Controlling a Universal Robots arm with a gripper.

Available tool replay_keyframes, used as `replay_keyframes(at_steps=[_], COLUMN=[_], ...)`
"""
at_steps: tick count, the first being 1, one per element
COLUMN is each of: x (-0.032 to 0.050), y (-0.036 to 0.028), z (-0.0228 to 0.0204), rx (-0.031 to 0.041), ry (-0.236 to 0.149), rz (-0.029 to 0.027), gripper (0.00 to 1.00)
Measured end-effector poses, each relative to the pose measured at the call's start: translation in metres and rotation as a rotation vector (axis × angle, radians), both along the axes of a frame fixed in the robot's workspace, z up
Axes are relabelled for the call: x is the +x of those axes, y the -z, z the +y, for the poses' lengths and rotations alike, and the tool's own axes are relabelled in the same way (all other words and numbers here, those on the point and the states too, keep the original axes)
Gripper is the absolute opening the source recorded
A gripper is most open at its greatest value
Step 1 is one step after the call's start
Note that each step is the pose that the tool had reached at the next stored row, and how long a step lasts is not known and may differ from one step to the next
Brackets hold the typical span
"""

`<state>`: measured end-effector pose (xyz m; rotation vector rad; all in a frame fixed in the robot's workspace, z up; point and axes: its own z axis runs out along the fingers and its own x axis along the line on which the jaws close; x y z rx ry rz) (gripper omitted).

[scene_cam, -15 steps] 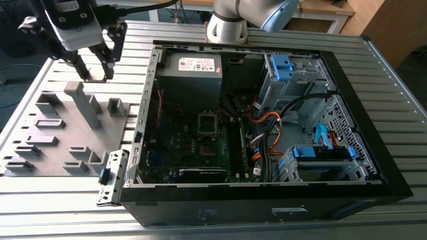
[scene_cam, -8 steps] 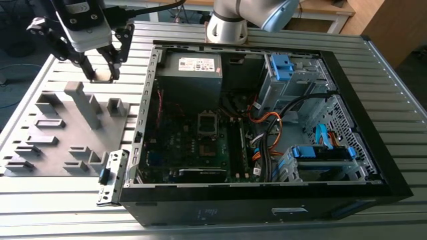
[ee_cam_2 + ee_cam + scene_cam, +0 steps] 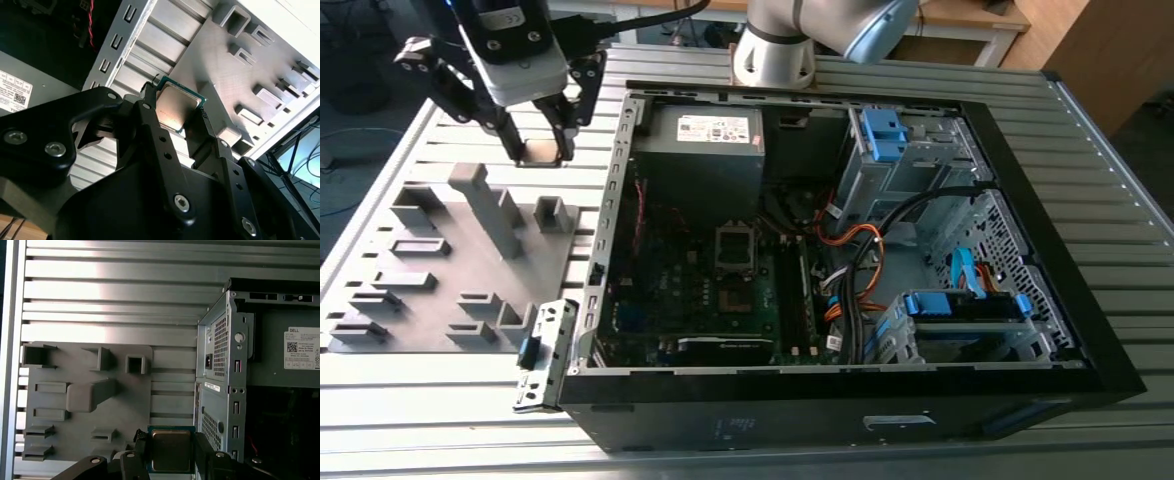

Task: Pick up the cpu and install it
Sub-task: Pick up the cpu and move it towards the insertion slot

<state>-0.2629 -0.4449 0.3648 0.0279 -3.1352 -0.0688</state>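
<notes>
The cpu (image 3: pixel 176 105) is a small flat square chip with a dull metal top and a green edge. My gripper (image 3: pixel 177 117) is shut on it, one black finger on each side; the first wrist view shows the cpu (image 3: pixel 170 449) the same way. In the exterior view my gripper (image 3: pixel 538 150) hangs above the slatted table, just beyond the far end of the grey tray (image 3: pixel 440 300) and on the exterior view's left of the open computer case (image 3: pixel 841 400). The cpu (image 3: pixel 539 152) shows as a pale patch between the fingertips. The motherboard socket (image 3: pixel 736 246) lies inside the case.
The grey tray carries several raised blocks and slots. The case's near wall (image 3: pixel 220 365) stands close beside my gripper. A grey power-supply box with a white label (image 3: pixel 707 128) sits at the case's far end. Orange and black cables (image 3: pixel 854 250) and blue drive bays (image 3: pixel 961 310) are inside the case.
</notes>
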Motion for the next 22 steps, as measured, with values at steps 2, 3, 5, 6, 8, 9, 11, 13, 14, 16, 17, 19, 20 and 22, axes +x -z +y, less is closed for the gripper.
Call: replay_keyframes(at_steps=[2, 3, 5, 6, 8, 9, 11, 13, 14, 16, 17, 19, 20, 22], x=[0.0035, 0.0053, 0.0081, 0.0088, 0.0102, 0.0109, 0.0124, 0.0146, 0.0161, 0.0197, 0.0217, 0.0254, 0.0273, 0.0322], y=[0.0, 0.0, 0.0001, 0.0001, 0.0001, 0.0001, 0.0001, 0.0001, 0.0001, 0.0001, 0.0001, 0.0001, 0.0001, 0.0001], z=[-0.0001, -0.0002, -0.0002, -0.0003, -0.0003, -0.0003, -0.0003, -0.0003, -0.0004, -0.0004, -0.0005, -0.0005, -0.0005, -0.0006], rx=[0.0005, 0.0008, 0.0014, 0.0016, 0.0018, 0.0018, 0.0019, 0.0018, 0.0019, 0.002, 0.002, 0.0021, 0.0022, 0.0023], ry=[0.0, 0.0, 0.0, 0.0, 0.0, 0.0, 0.0, 0.0, 0.0, 0.0, 0.0, 0.0, 0.0, 0.0], rz=[0.0, 0.0, 0.0, 0.0001, 0.0, 0.0, 0.0001, 0.0001, 0.0001, 0.0001, 0.0, 0.0, 0.0, 0.0001], gripper=[0.47, 0.47, 0.47, 0.47, 0.47, 0.47, 0.47, 0.47, 0.47, 0.47, 0.47, 0.47, 0.47, 0.47])
